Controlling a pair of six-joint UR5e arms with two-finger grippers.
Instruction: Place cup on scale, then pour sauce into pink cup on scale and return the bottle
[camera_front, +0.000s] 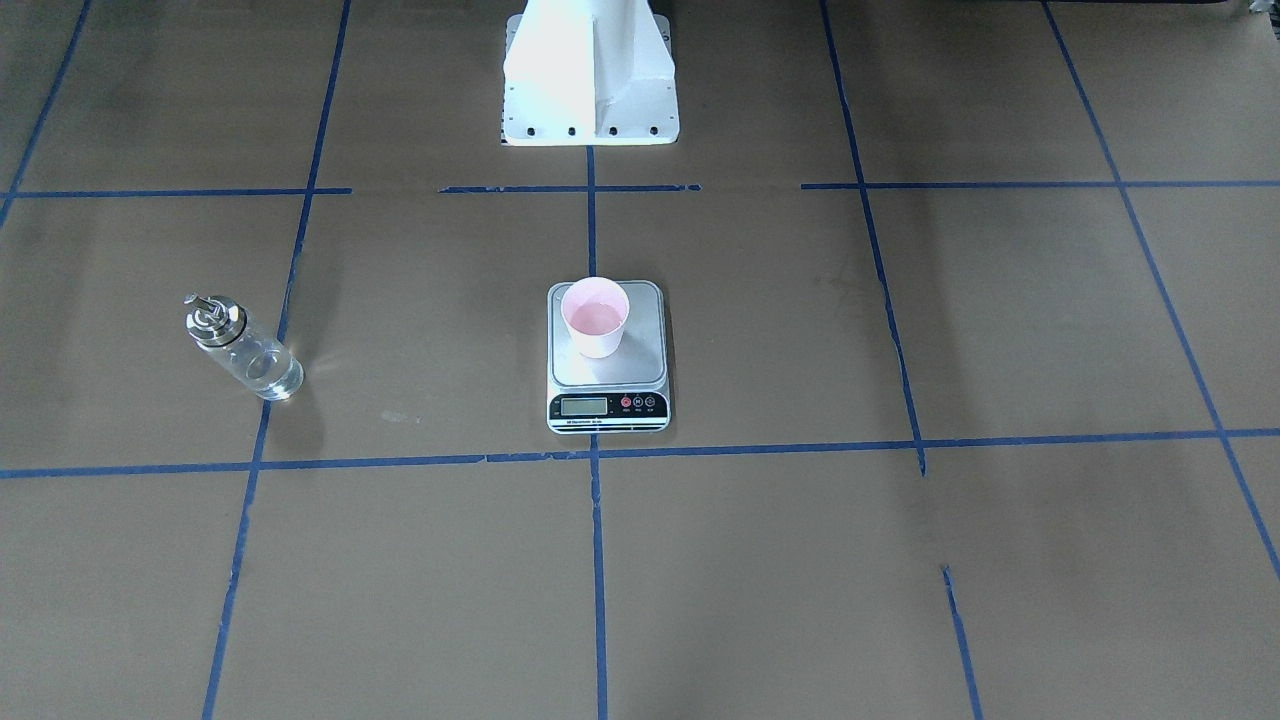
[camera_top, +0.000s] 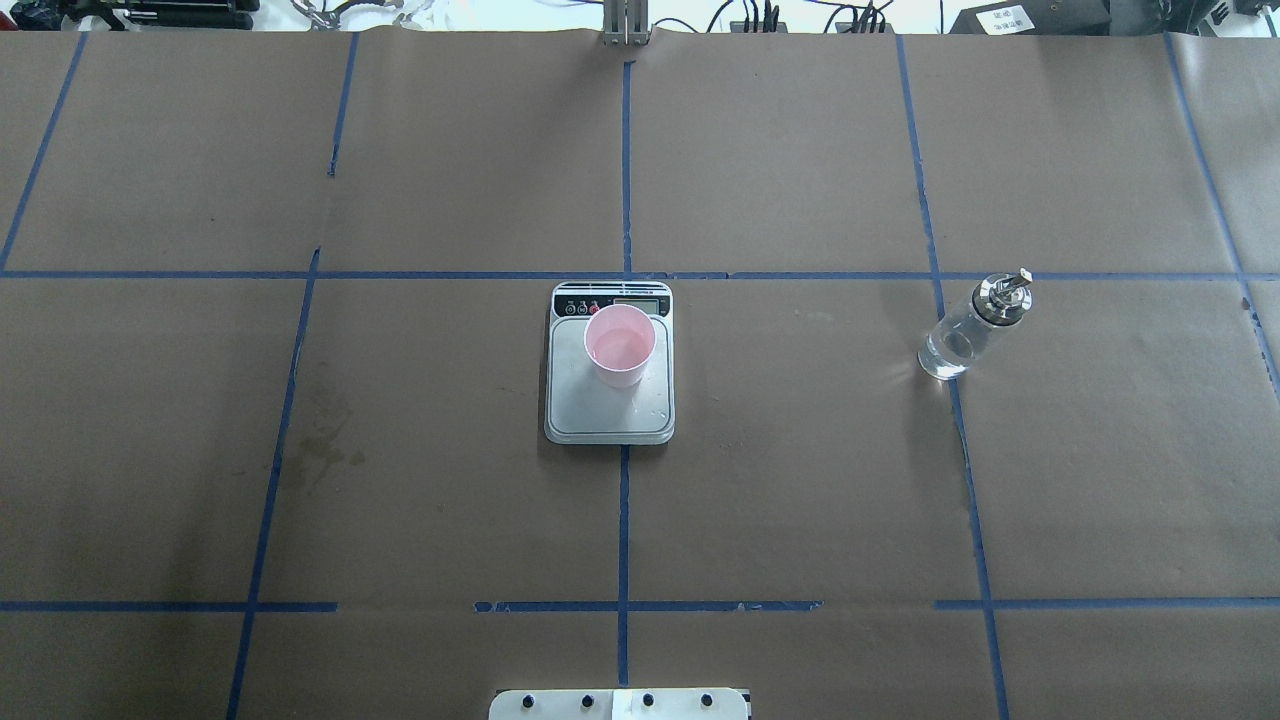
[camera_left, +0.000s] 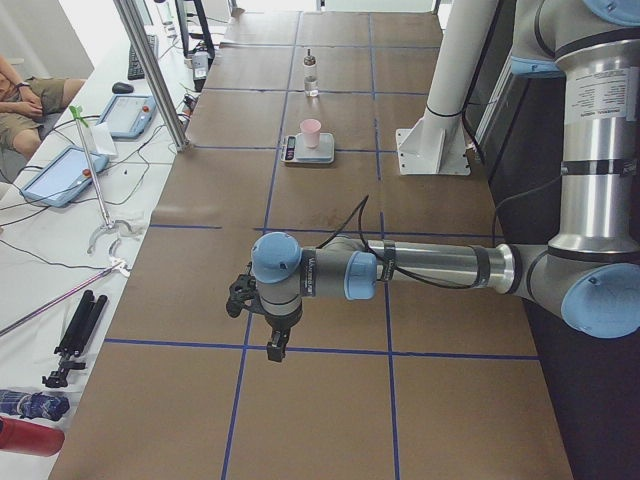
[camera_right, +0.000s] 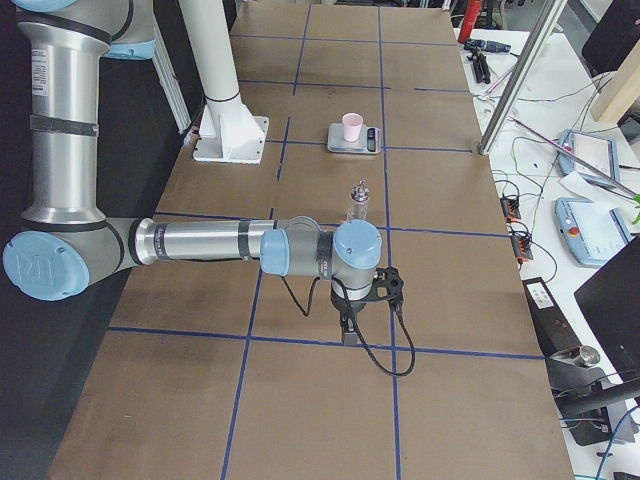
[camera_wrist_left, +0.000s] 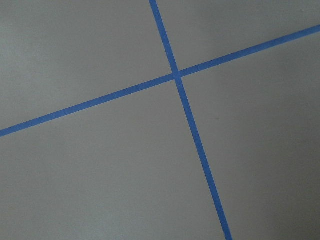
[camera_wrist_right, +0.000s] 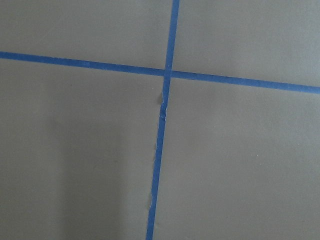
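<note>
- Exterior left puts the left gripper (camera_left: 275, 345) nearest you. It hangs over the brown paper (camera_left: 330, 410) close to a blue tape (camera_left: 330, 352) line. You cannot tell from here whether its jaws are released or clenched. Its wrist camera shows only paper and tape.
- Mid-table sits the scale (camera_top: 661, 432) with the cup (camera_top: 620, 345) upright on its platform (camera_top: 610, 415), well inside the rim. That step looks done.
- Risk here: the cup looks light and empty-handed of any support, so a spout or finger brushing it would likely tip it or push it off. A pour started too high or off-centre would probably land on the platform instead.
- Farther along, on the robot's right and well apart from the scale, the bottle (camera_top: 958, 340) stands upright with its base touching a tape line.
- Risk here: smooth glass may slide in a two-finger grip, and a grasp on the rounded metal collar (camera_top: 997, 298) could let it swing as you tilt.
- Farthest is the right gripper (camera_right: 347, 330), over tape near the bottle. Its jaw state cannot be told either.
- Looks: the cup is pale pink, tapered, open-mouthed and narrower than the platform. You cannot tell whether any sauce is inside.
- The bottle is a clear cylinder with a shiny cap and angled spout. Its contents are hard to read.
</note>
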